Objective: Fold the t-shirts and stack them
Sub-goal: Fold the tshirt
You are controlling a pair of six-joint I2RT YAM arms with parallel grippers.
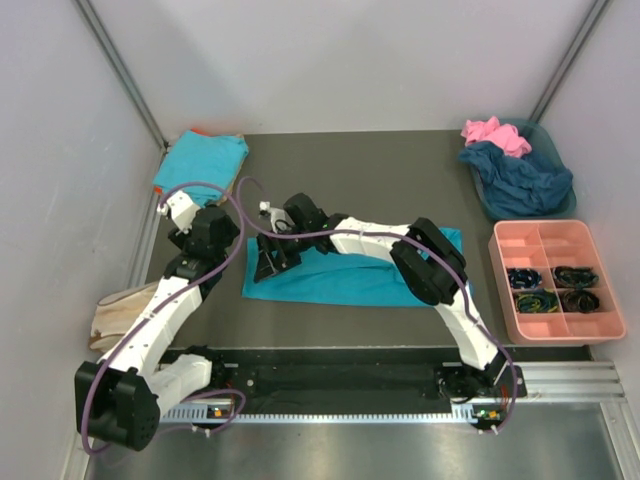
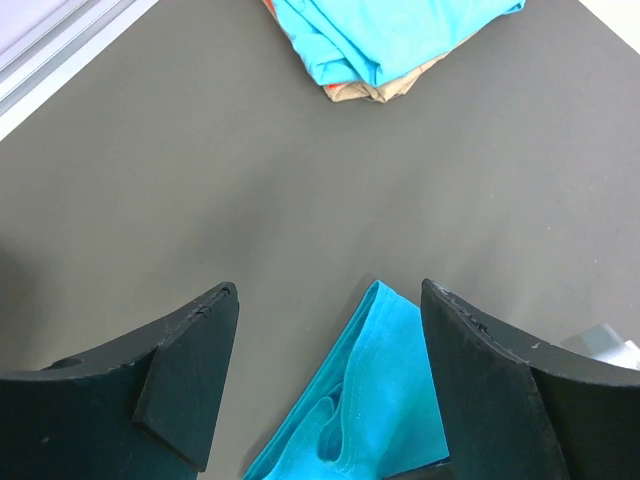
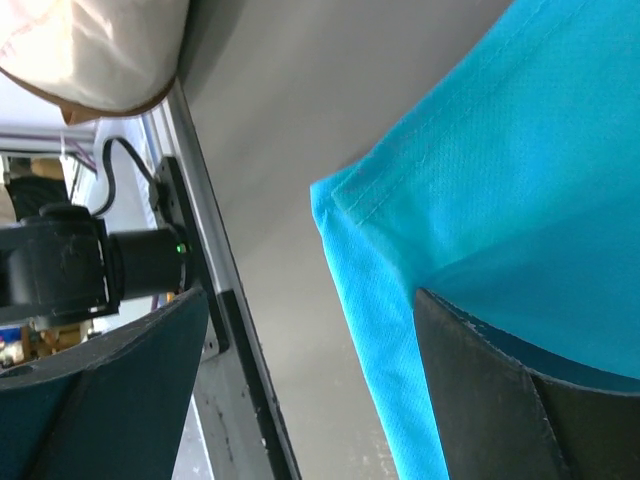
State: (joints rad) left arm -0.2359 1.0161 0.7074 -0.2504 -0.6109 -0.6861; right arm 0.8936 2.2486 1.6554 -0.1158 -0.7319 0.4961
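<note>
A turquoise t-shirt (image 1: 350,280) lies folded into a long strip across the middle of the dark table. My right gripper (image 1: 273,257) hangs open over its left end. In the right wrist view the shirt's hemmed corner (image 3: 520,180) runs between the fingers (image 3: 310,295), and nothing is pinched. My left gripper (image 1: 207,240) stands open just left of that end. In the left wrist view the shirt's corner (image 2: 390,390) shows low between the tips (image 2: 330,290). A folded stack topped by a turquoise shirt (image 1: 200,160) (image 2: 380,35) sits at the back left. Pink (image 1: 495,132) and navy (image 1: 520,180) shirts lie bunched at the back right.
The bunched shirts fill a blue basket (image 1: 548,148). A pink compartment tray (image 1: 520,240) with dark coiled items stands at the right edge. A beige cloth bundle (image 1: 118,312) (image 3: 90,50) lies off the table's left side. A metal rail (image 1: 350,380) runs along the near edge.
</note>
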